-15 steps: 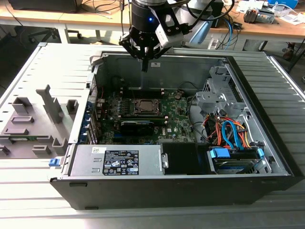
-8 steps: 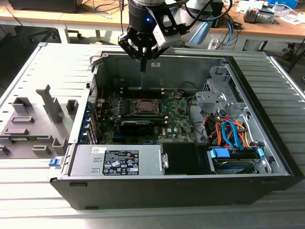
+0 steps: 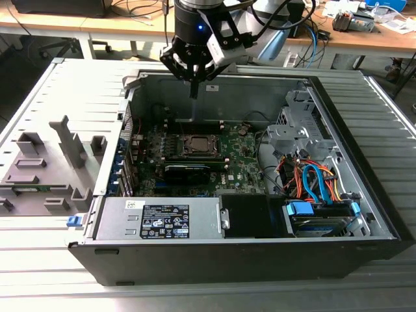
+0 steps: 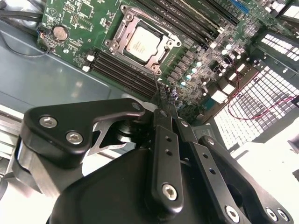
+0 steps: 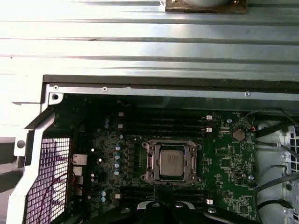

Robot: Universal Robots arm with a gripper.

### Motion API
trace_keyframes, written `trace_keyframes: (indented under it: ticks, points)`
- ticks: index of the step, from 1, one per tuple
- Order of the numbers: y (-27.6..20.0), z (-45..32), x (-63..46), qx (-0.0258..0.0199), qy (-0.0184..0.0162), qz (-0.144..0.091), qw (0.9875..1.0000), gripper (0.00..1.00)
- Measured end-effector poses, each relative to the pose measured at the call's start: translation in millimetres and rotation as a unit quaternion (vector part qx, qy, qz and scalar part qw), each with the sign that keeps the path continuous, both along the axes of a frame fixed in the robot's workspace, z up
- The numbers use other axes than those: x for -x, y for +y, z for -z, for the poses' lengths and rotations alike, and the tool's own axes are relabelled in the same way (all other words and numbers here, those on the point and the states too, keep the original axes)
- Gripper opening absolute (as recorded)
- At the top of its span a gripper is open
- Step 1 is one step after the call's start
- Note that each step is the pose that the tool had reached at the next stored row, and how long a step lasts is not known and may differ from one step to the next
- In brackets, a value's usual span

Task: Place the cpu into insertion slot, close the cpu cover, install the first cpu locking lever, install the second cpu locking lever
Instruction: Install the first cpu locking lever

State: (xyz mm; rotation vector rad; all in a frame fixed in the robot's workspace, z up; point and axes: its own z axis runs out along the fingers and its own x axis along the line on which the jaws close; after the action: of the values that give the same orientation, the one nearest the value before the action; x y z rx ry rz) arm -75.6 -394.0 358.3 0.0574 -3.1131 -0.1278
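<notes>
A robot arm's tool (image 3: 194,91) hangs over an open computer case (image 3: 247,260) that lies on its side on a ribbed metal surface (image 3: 65,91). The tool's black fingers (image 4: 161,140) are drawn together to a narrow tip, with nothing seen between them.

The cpu (image 4: 142,44) lies well below the tool, a little forward of its tip and clear of it. It is a small flat square with a pale silvery-grey metal top that catches the light, and faint print on it is too small to make out. It sits level in the insertion slot (image 3: 197,144), set into the green motherboard (image 5: 224,163).

The cpu cover (image 5: 150,161), a thin silvery frame with a square window and bolted corners, lies flat around the chip. The chip's top shows through the window.

A thin wire lever (image 4: 156,80) rises from the socket edge nearest the tool. Whether it is latched cannot be told.

Long black memory slots (image 4: 121,70) run between the socket and the tool, with a matching bank on the far side of the socket. A round coin battery (image 4: 60,32) sits on the board off to one side.

In the exterior view, a silver power supply (image 3: 162,221) with a printed label fills the case's near edge. Orange and blue cables (image 3: 312,182) coil in the bay on that view's right. Grey fixture blocks (image 3: 45,169) stand on the surface on that view's left.
</notes>
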Motion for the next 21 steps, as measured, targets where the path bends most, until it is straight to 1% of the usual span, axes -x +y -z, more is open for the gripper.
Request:
trace_keyframes:
  ticks: [21]
  points:
    - [0.0, 1.2, 5.7, 0.0, 0.0, 0.0, 1.0, 0.11]
